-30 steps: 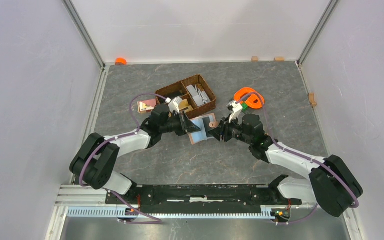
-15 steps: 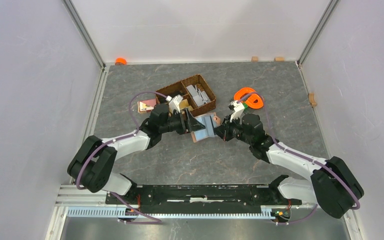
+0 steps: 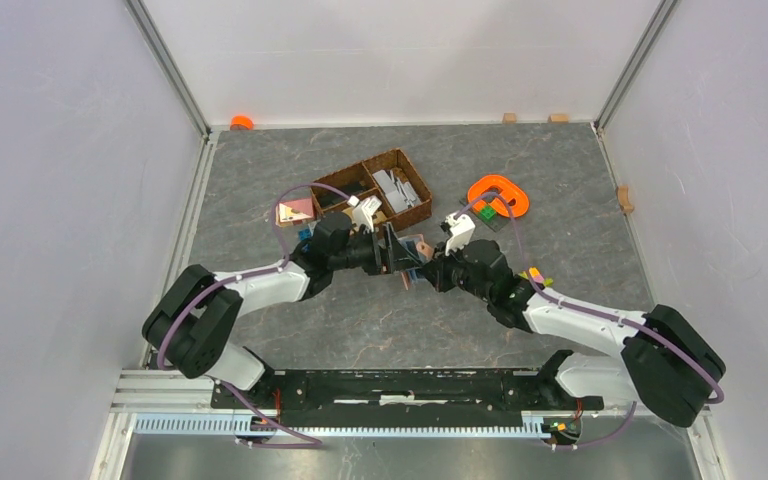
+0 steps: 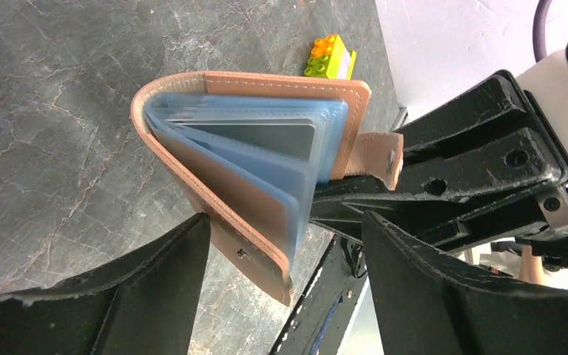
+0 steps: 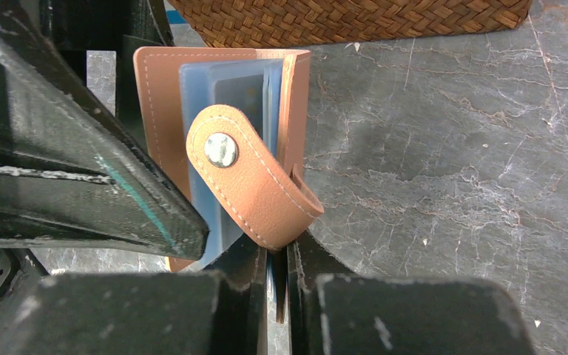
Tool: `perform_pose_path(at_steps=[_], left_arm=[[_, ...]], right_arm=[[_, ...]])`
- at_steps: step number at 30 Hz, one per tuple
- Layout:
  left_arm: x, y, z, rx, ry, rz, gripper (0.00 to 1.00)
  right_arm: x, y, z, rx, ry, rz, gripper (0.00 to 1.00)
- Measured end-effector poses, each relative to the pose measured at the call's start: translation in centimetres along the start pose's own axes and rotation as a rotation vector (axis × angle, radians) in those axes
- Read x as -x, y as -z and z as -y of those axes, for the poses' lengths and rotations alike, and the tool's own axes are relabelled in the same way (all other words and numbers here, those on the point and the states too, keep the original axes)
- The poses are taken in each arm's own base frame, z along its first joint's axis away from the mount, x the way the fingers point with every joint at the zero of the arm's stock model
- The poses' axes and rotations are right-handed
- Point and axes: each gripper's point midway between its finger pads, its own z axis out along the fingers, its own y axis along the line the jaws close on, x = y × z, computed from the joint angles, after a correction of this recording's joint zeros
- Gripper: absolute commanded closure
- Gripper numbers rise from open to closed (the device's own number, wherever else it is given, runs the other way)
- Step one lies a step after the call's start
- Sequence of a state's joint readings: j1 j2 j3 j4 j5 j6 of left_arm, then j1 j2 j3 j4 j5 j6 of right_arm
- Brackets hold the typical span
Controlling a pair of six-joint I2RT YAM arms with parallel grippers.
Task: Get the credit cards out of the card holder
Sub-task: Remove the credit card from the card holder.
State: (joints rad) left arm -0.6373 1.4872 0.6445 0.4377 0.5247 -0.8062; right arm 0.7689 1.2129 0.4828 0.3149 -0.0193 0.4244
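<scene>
While right gripper (image 5: 277,259) pinches card holder (image 5: 159,89) (credit cards (image 4: 266,140) fanned), left gripper (image 4: 285,225) gapes wide around it, wicker basket (image 5: 340,18) beyond.

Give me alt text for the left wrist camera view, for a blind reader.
A tan card holder, half open with blue cards fanned inside, is pinched by the right claw over the table. The open left claw straddles it.
</scene>
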Motion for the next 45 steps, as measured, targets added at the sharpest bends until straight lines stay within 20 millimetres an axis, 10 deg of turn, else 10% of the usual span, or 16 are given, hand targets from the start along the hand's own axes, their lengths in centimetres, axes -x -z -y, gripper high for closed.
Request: perform_pose_path(at_steps=[15,45], left_arm=[[1.4,0.2,-1.6,0.048,0.014,0.032,0.6],[4.8,3.8,0.7,-0.07,-0.065,0.198,0.59]], right_arm=[[3.0,1.5,0.4,-0.084,0.026,0.123,1.0],[5.4,3.5,-1.0,0.215,-0.098,0.155,1.0]])
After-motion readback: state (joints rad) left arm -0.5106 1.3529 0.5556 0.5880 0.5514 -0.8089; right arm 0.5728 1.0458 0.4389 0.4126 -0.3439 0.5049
